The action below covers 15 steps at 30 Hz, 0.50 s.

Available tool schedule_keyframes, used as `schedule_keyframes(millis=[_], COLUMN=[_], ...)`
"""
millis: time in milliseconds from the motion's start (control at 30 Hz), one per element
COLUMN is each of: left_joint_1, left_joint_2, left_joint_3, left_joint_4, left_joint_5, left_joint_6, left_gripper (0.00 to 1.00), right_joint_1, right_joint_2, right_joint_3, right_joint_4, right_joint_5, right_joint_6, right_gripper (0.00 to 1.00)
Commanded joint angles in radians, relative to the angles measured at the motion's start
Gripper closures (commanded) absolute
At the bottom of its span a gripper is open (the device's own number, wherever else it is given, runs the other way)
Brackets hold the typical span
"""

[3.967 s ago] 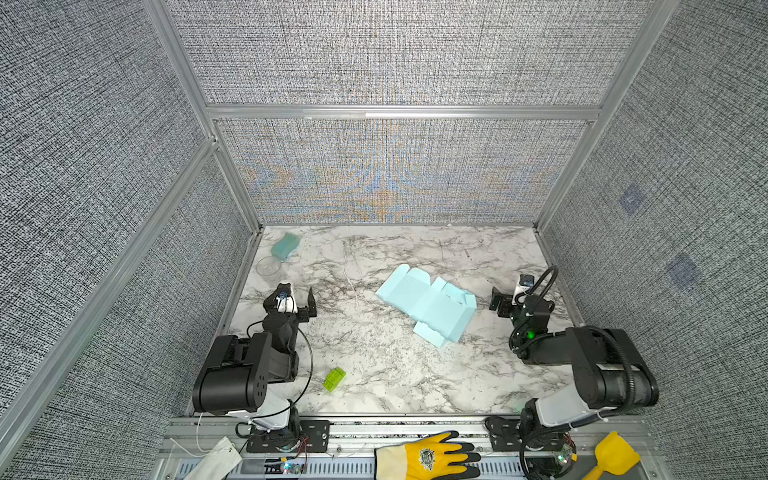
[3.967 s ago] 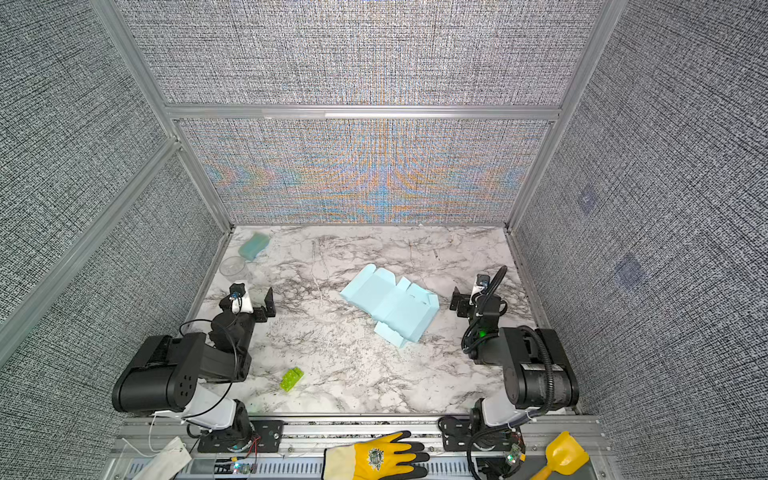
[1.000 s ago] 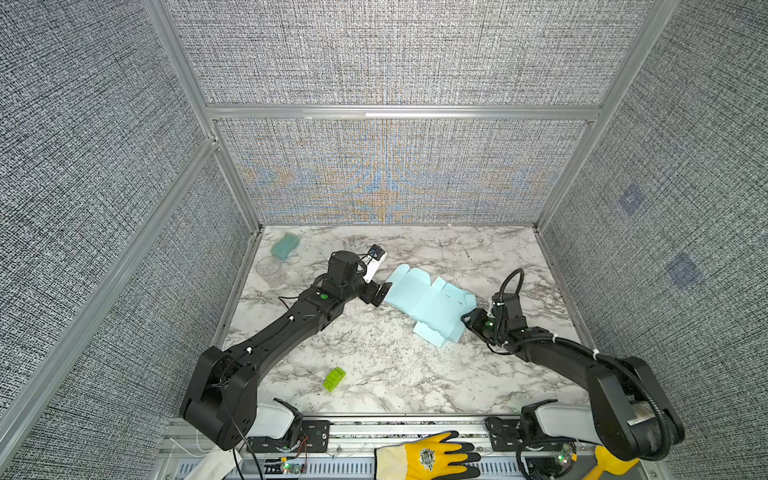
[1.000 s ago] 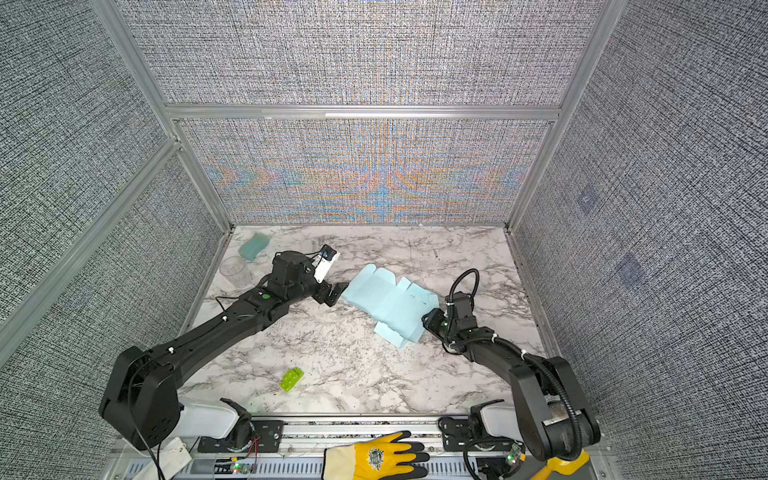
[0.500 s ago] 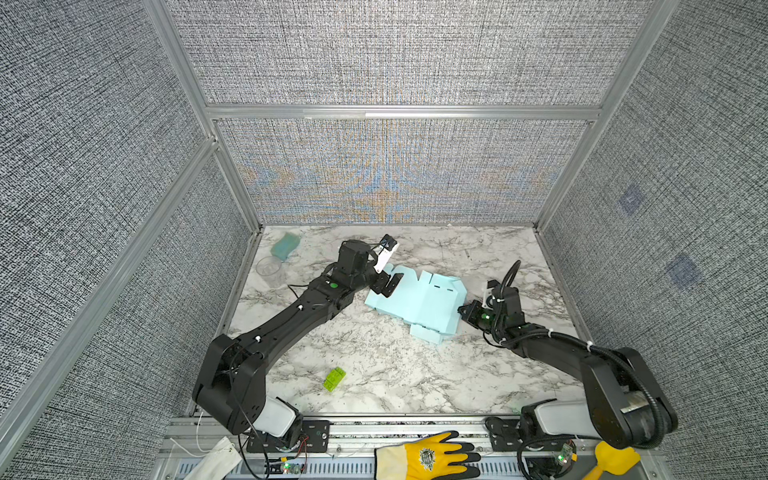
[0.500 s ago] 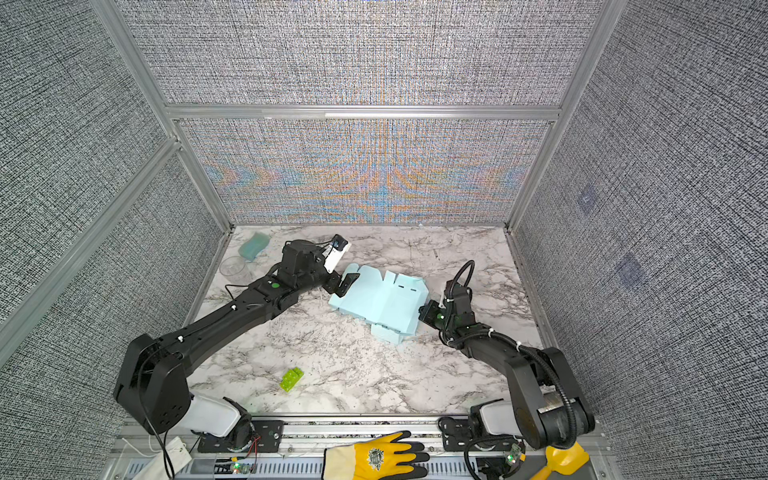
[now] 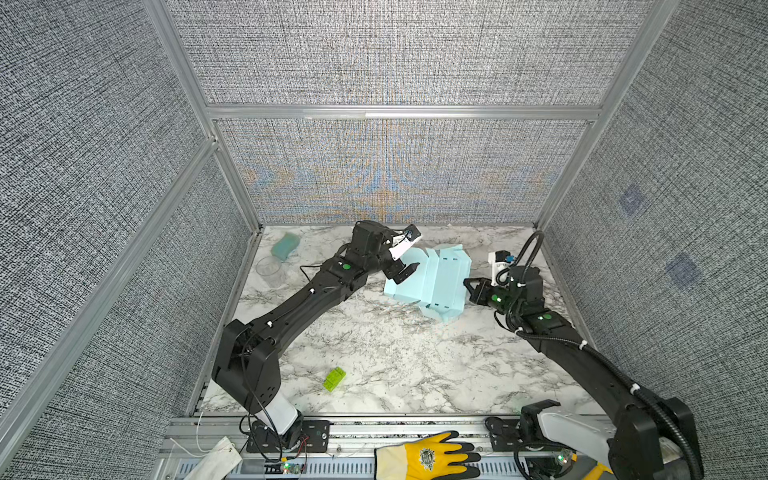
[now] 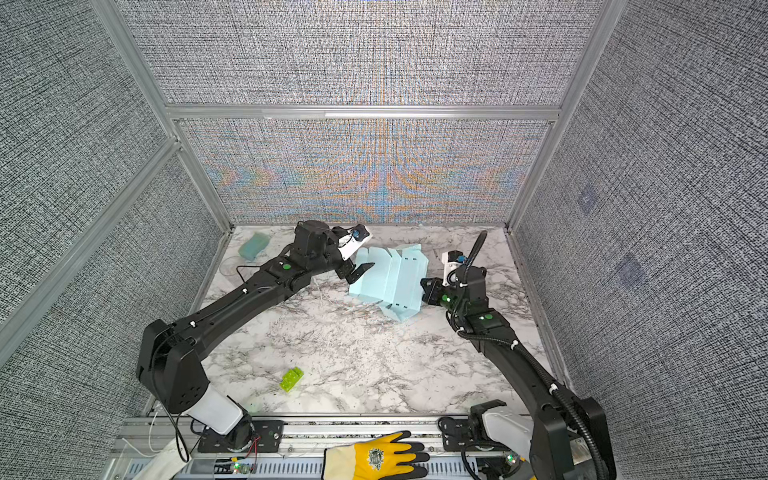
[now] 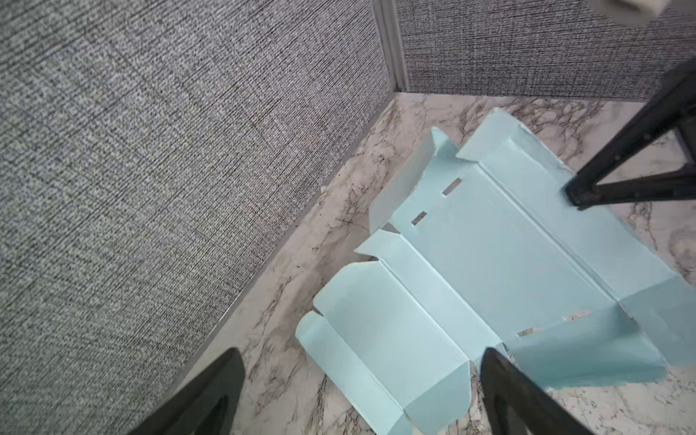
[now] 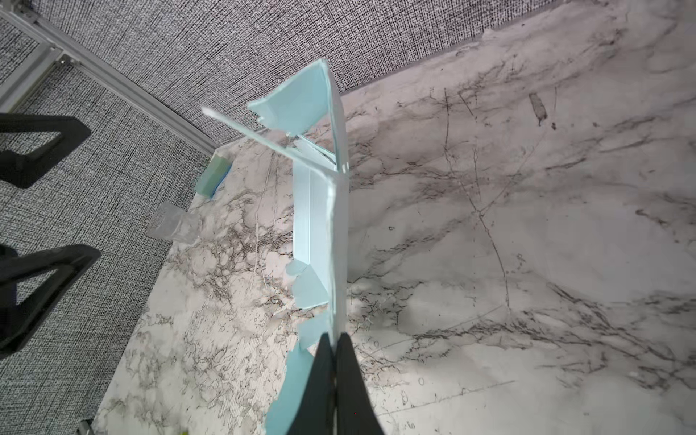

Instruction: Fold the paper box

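The paper box (image 7: 434, 284) (image 8: 392, 282) is a pale light-blue creased cut-out with flaps and slots, lying unfolded at the back middle of the marble table. Its right side is raised off the table. My right gripper (image 7: 471, 287) (image 8: 426, 289) (image 10: 333, 337) is shut on the sheet's right edge, and the right wrist view shows the sheet (image 10: 320, 226) edge-on. My left gripper (image 7: 405, 268) (image 8: 360, 268) (image 9: 359, 352) stands open at the sheet's left end. In the left wrist view an end flap of the box (image 9: 489, 256) lies between its fingers; I cannot tell whether they touch it.
A teal sponge block (image 7: 286, 245) (image 8: 252, 245) and a clear plastic cup (image 7: 270, 270) sit in the back left corner. A lime-green brick (image 7: 334, 379) (image 8: 291, 379) lies near the front. A yellow glove (image 7: 428, 459) rests on the front rail. Grey walls close three sides.
My right gripper has shut on the box's right edge and raised it, and the sheet has turned and shifted toward the back. My left gripper moved farther back along the sheet's left end, staying open.
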Motion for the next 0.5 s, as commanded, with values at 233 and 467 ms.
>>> schedule_keyframes(millis=[233,467], left_joint_1=[-0.001,-0.001], left_joint_2=[0.079,0.160], left_joint_3=[0.035,0.086], left_joint_4=[0.130,0.192], left_joint_5=[0.092,0.154], left_joint_6=[0.198,0.154], left_gripper=[0.01,0.07], right_joint_1=[0.012,0.034], right_joint_2=[0.015,0.028], right_joint_3=[0.068,0.082], right_joint_4=[-0.060,-0.064], right_joint_5=[-0.112,-0.118], right_joint_6=[-0.071,-0.065], right_gripper=[1.00,1.00])
